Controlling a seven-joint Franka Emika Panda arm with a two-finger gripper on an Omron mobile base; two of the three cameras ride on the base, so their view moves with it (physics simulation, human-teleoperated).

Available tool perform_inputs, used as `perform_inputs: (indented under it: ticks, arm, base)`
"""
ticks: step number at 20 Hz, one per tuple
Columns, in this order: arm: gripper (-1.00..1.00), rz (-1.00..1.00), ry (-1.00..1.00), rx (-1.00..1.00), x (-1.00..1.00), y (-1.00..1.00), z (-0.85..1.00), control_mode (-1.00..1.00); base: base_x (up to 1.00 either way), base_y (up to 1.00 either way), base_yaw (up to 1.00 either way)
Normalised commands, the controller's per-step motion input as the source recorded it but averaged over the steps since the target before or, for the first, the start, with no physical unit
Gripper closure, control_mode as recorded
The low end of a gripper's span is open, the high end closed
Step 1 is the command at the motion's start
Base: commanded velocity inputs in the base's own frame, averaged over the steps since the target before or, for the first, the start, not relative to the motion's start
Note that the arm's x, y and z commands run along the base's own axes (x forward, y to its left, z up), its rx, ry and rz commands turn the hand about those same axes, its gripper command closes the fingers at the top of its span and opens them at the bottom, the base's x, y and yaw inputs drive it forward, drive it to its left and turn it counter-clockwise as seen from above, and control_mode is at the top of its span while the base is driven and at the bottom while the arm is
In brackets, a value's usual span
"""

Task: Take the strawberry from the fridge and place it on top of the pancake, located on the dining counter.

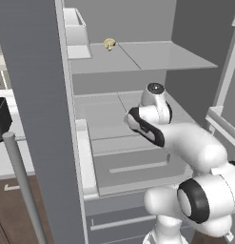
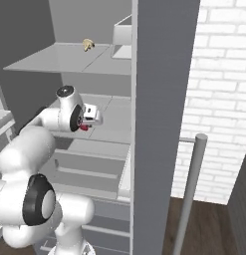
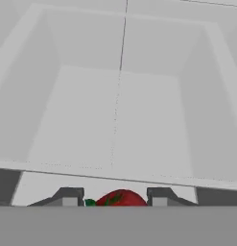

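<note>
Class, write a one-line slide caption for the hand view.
Gripper closed on the strawberry, facing the fridge interior's pale grey shelves.

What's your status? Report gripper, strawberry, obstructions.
Gripper shut on strawberry, inside open fridge. Tan mushroom sits on the upper shelf, apart.

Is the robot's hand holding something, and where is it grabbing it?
Yes. The gripper holds the strawberry, one finger on each side of its red body.
</note>
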Motion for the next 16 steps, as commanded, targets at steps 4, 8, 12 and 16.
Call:
perform_inputs:
  ticks: [4,8,12,16]
  arm:
    - [1.0,-0.02,0.03,0.0,-0.83,0.01,0.91,-1.0]
    - [1.0,0.0,0.02,0.0,-1.0,0.0,0.96,-1.0]
    - [1.0,-0.06,0.06,0.0,-1.0,-0.01,0.44,-1.0]
    - [1.0,-0.04,0.04,0.02,-0.99,-0.07,0.16,-1.0]
  base:
    - [0.0,0.0,0.0]
    - [0.0,0.0,0.0]
    - [0.0,0.0,0.0]
    - [0.0,0.0,0.0]
